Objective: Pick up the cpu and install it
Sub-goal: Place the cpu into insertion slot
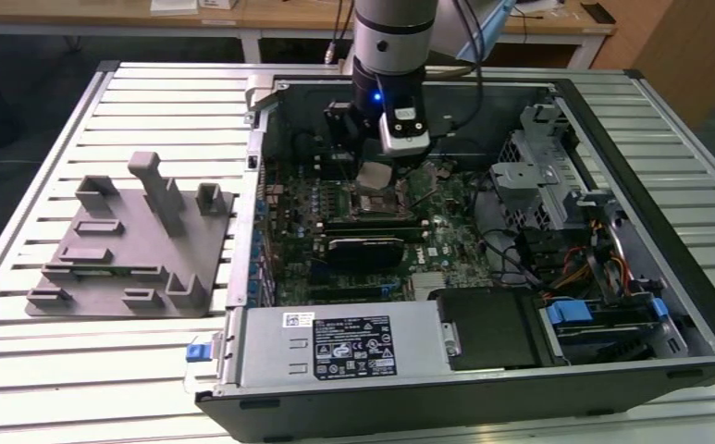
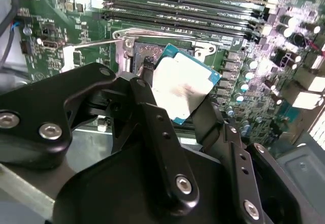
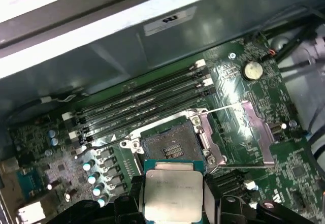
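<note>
The cpu (image 1: 375, 175), a flat square chip with a silver top and teal edges, hangs inside the open computer case (image 1: 690, 305). My gripper (image 1: 379, 166) is shut on it, one black finger on each side. The cpu (image 2: 184, 88) sits tilted between the fingers (image 2: 146, 80) in the second wrist view. It hovers just above the bare socket (image 3: 171, 149) on the green motherboard (image 3: 228, 76), apart from it. The cpu (image 3: 171, 192) lies a little to one side of the socket opening. The socket's metal load plate (image 3: 256, 127) is swung open beside it.
A grey fixture plate (image 1: 129, 250) with upright posts rests on the slatted table at the exterior view's left. Memory slots (image 3: 142, 102) run beside the socket. A power supply (image 1: 339, 344), a drive cage (image 1: 542, 148) and cable bundles (image 1: 579, 264) crowd the case.
</note>
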`<state>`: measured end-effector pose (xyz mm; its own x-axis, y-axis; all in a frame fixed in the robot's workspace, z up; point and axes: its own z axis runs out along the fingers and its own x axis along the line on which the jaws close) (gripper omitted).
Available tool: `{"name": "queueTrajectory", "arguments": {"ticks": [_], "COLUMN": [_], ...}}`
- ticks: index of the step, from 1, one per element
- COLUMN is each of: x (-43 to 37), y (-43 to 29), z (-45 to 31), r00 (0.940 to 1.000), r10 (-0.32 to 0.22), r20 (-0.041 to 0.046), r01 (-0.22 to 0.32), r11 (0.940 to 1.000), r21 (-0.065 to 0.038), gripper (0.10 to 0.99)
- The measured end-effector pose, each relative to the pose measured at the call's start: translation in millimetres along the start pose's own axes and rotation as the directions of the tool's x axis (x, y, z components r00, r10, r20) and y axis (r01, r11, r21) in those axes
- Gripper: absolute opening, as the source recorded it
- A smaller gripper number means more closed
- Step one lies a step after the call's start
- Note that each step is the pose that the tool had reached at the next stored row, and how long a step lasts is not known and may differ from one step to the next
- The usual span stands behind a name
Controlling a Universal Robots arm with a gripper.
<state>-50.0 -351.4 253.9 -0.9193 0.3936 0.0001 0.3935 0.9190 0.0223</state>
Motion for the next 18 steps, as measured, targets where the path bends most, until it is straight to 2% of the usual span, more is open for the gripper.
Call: {"name": "queueTrajectory", "arguments": {"ticks": [5, 9, 14, 18], "x": [0.0, 0.0, 0.0, 0.0], "y": [0.0, 0.0, 0.0, 0.0], "z": [0.1, 0.2, 0.3, 0.4], "r00": [0.9980, 0.9933, 0.9841, 0.9738], "r10": [0.064, 0.115, 0.178, 0.227], "r20": [0.0017, 0.0030, 0.0046, 0.0058], "r01": [-0.064, -0.115, -0.178, -0.227], "r11": [0.9980, 0.9933, 0.9841, 0.9738], "r21": [0.001, 0.001, 0.001, 0.001], "gripper": [0.549, 0.549, 0.549, 0.549]}}
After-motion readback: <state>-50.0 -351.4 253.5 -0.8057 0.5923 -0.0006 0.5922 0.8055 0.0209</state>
